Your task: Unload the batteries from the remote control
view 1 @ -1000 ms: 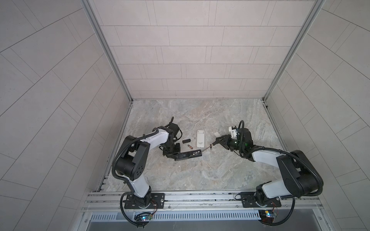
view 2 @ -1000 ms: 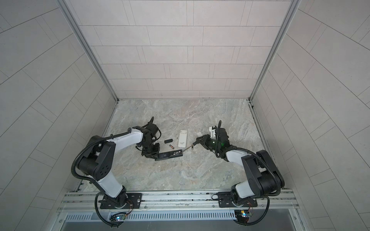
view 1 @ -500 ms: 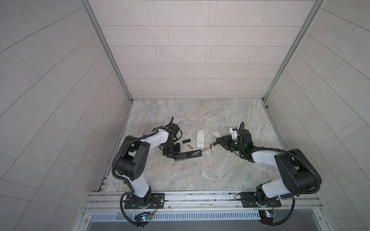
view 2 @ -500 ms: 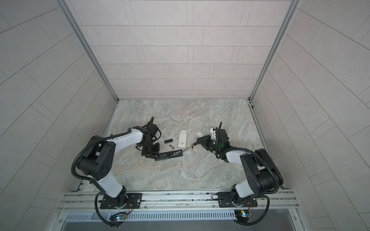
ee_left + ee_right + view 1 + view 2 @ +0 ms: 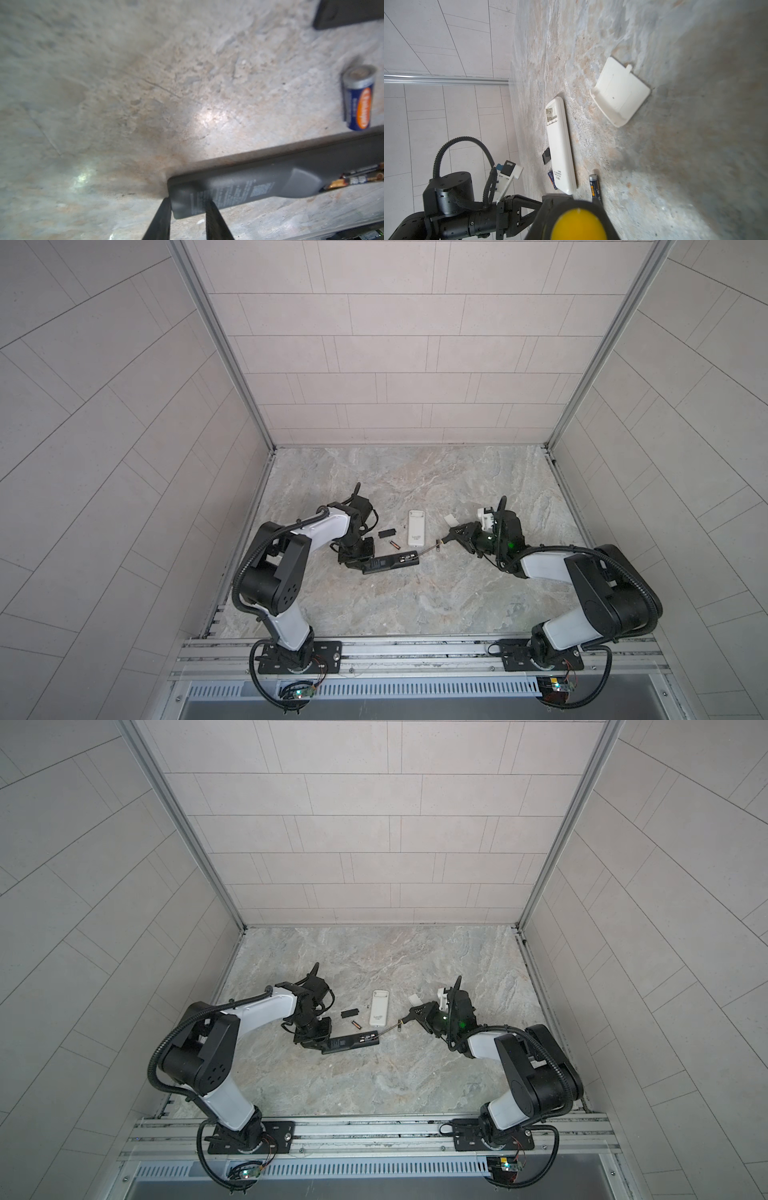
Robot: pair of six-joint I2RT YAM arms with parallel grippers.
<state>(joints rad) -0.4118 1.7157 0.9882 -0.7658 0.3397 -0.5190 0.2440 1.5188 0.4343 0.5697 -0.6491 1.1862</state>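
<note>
Black remote (image 5: 390, 563) lies flat on the marbled tabletop (image 5: 415, 605), left of centre and stretching left to right, back side up in both top views (image 5: 353, 1042). The left tool (image 5: 365, 566) is at its left end. The left wrist view shows the fingers (image 5: 160, 220) apart, one by the corner of that end and the other over the remote's near edge. The battery bay is uncovered towards the right end, and the batteries (image 5: 363, 178) sit inside it, dark with gold bands.

The right tool (image 5: 455, 535) is closed around the handle of a screwdriver (image 5: 430, 549). The yellow butt of the handle fills the bottom of the right wrist view (image 5: 578, 224). The shaft slants left and nearer, and its tip reaches the right end of the black remote. Whether it touches cannot be made out.

A white remote (image 5: 417, 527) lies between the two tools, just beyond the black one, running near to far with its bay open and bare (image 5: 550, 114). A loose battery (image 5: 395, 546), blue with an orange label, rests to its left. A small black cover (image 5: 386, 533) lies a little farther left. A second loose battery (image 5: 593, 185) lies just right of the white remote's near end. A white cover (image 5: 450, 518) lies by the right tool, on its far side.
</note>
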